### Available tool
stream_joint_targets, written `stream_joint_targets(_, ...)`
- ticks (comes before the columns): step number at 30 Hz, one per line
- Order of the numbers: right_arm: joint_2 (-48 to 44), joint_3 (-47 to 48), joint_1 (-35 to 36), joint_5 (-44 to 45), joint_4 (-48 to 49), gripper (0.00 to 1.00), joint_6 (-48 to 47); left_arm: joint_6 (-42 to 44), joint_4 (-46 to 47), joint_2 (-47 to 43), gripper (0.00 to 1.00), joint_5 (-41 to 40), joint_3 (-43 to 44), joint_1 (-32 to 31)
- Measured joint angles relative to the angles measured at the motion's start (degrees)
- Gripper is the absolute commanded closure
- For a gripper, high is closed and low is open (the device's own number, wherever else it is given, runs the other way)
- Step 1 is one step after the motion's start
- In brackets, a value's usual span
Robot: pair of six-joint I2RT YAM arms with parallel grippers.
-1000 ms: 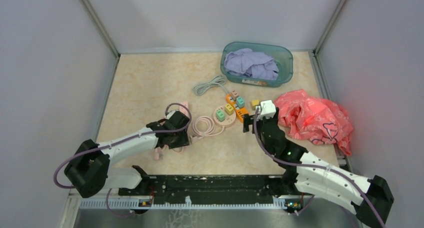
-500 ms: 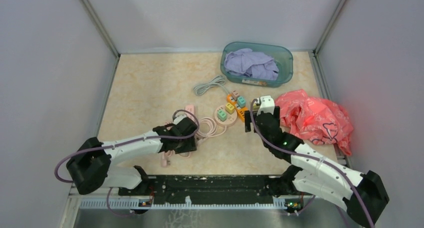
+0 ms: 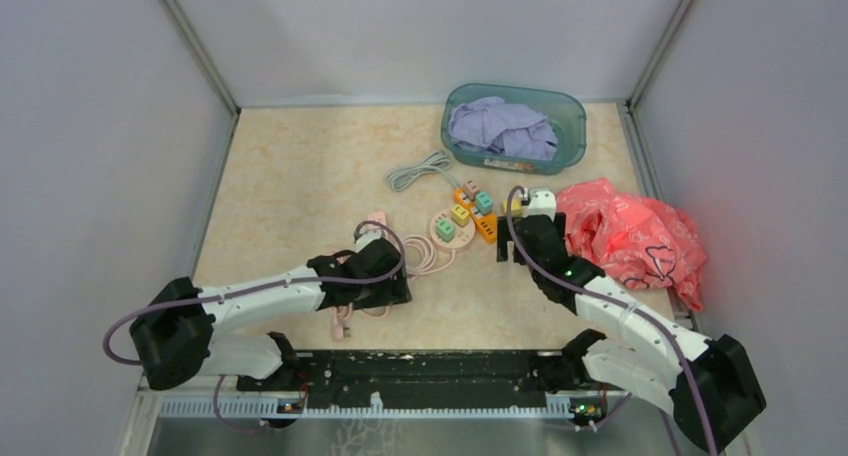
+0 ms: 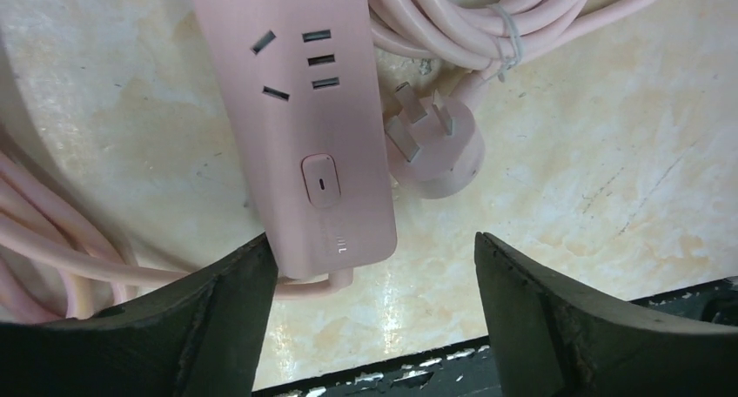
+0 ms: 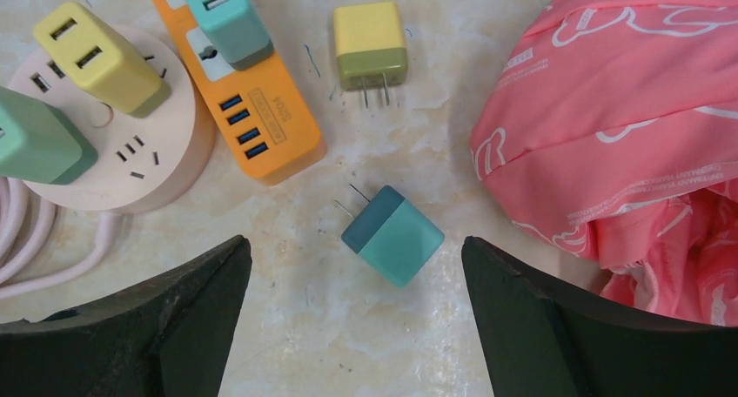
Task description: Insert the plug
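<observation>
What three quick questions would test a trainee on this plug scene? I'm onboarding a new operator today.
1. True or false: the teal charger in front of the right gripper is plugged into the orange power strip.
2. In the left wrist view, what lies just right of the pink power strip? A) a three-pin plug B) a screwdriver C) a mug
3. Fill in: the left gripper and right gripper both stand ___.
Key: 1 false, it lies loose, unplugged; 2 A; 3 open.
</observation>
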Motion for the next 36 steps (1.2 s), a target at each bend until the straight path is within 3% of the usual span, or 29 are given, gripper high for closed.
stream_joint_targets(7, 3.6, 0.0, -3.1, -2.7, 0.3, 0.10, 0.8, 0.6, -2.1, -7.3, 0.01, -3.7, 0.0, 0.0)
stream_joint_targets(21, 10.9, 2.4, -10.5, -8.1, -0.9, 0.15, 6.1, 6.7, 0.3, -23.3, 0.00, -14.0, -2.5, 3.5)
stream_joint_targets(30, 14.5, 2.4, -11.6, -7.5, -2.1, 0.15, 10.8, 11.9, 7.5, -25.2, 0.00, -10.0, -7.5, 12.1)
stream_joint_targets(36, 17.7, 2.4, -11.6, -6.9, -1.9, 0.22, 12.6, 14.1, 10.5, -25.9, 0.00, -6.3, -9.0, 14.8)
